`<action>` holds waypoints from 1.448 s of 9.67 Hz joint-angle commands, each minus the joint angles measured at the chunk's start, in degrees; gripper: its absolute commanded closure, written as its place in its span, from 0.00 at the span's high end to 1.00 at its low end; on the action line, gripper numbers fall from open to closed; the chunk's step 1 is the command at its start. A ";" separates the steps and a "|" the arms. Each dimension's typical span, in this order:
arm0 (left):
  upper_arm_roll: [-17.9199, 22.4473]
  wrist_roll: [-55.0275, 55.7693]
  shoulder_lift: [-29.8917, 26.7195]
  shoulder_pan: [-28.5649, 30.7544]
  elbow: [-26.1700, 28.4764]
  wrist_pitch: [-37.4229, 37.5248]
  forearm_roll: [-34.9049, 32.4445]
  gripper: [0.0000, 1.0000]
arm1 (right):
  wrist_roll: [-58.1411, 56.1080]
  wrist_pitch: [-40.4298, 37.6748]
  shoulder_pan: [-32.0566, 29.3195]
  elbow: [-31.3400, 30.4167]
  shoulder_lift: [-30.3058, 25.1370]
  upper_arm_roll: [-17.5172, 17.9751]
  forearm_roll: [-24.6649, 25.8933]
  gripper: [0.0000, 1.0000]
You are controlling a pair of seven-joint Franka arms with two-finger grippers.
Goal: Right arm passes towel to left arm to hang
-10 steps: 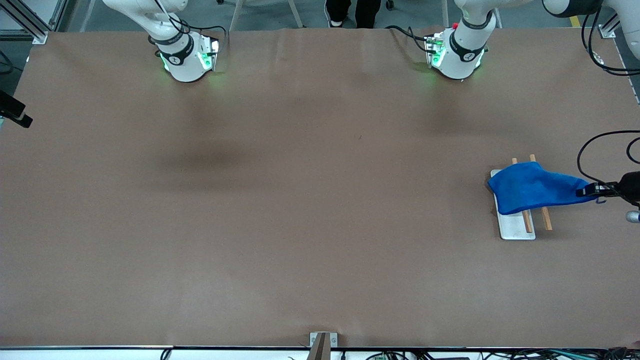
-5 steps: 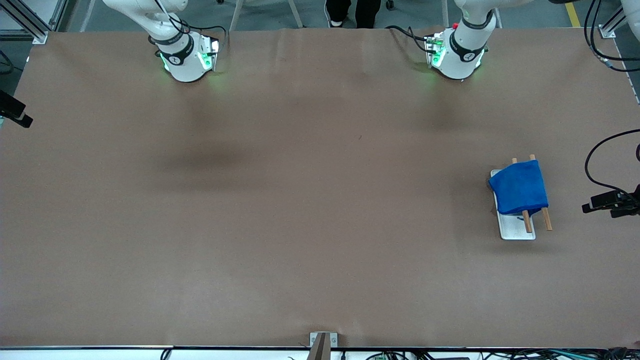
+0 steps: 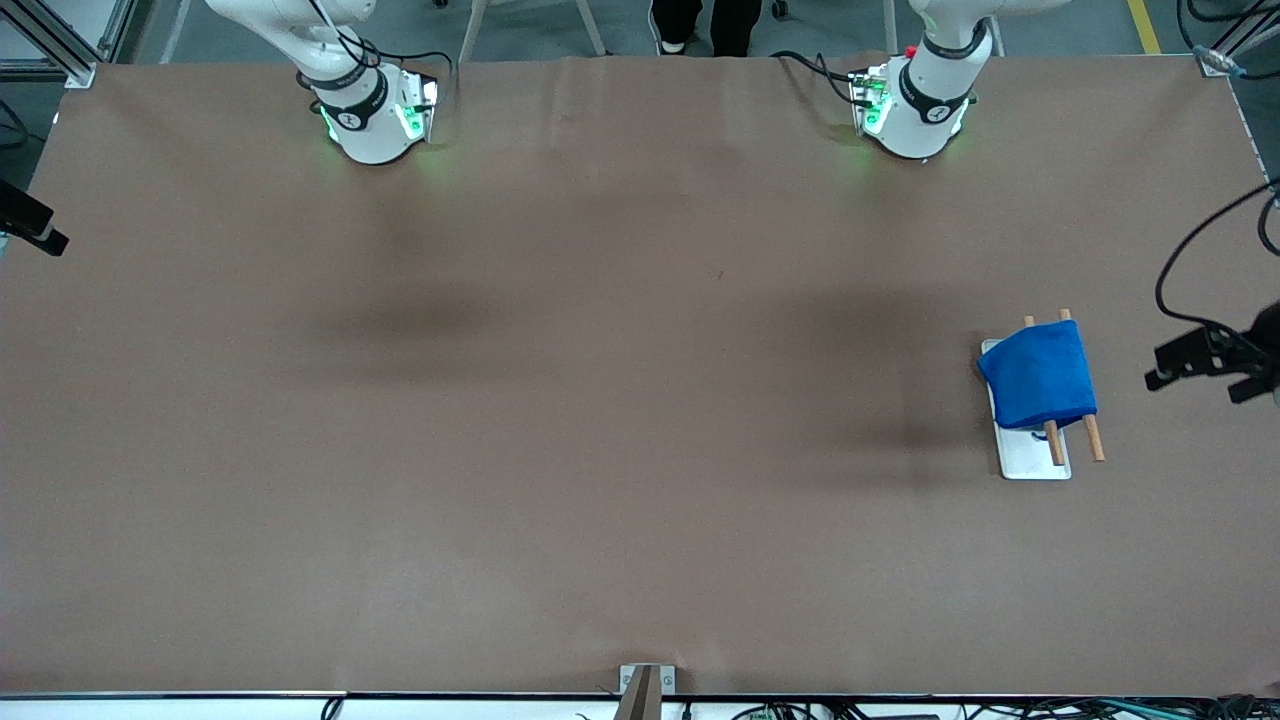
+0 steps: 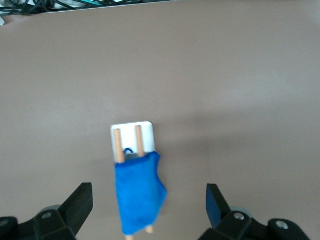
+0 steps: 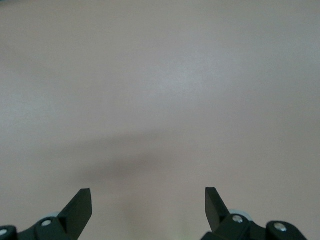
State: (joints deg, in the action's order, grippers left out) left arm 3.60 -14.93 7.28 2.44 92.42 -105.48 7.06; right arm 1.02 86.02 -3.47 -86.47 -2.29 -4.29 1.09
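Note:
The blue towel [image 3: 1038, 385] lies draped over two wooden rods [image 3: 1094, 440] of a rack on a white tray [image 3: 1035, 458], toward the left arm's end of the table. My left gripper [image 3: 1202, 378] hangs open in the air beside the rack, over the table's edge at that end, apart from the cloth. From the left wrist, the towel [image 4: 140, 195] covers most of the rods [image 4: 128, 142], with the open left gripper [image 4: 149, 202] above it. My right gripper [image 5: 148, 205] stands open over bare brown table and holds nothing.
The two arm bases [image 3: 375, 115] [image 3: 915, 110] stand along the table's edge farthest from the front camera. A black cable [image 3: 1195, 250] loops above the left gripper. A metal bracket [image 3: 645, 685] sits at the nearest edge.
The left gripper let go of the towel's stretched corner, opened and drew back from the rack. The towel's corner dropped and the cloth now hangs compact on the rods. The right arm stayed still.

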 commanded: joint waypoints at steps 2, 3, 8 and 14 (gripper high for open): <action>-6.31 4.47 -7.01 0.29 2.17 8.86 -2.49 1.00 | -0.67 0.11 -0.57 -0.45 -0.43 0.16 -0.65 1.00; -6.58 4.56 -7.02 0.20 -0.28 13.07 -2.49 1.00 | -0.58 0.46 -0.57 -0.37 -0.43 0.16 -0.65 1.00; -5.80 7.79 -7.11 -0.86 -6.72 18.89 -2.75 1.00 | -0.58 0.46 -0.13 -0.19 -0.43 0.25 -0.65 1.00; -5.97 14.49 -10.61 -2.00 -5.06 21.72 -4.95 1.00 | -0.58 0.37 -0.39 -0.19 -0.43 0.25 -0.65 1.00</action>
State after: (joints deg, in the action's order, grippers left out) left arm -2.40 -1.57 -2.02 0.90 85.27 -85.03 3.44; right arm 0.85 86.28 -3.45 -86.46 -2.30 -4.21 1.04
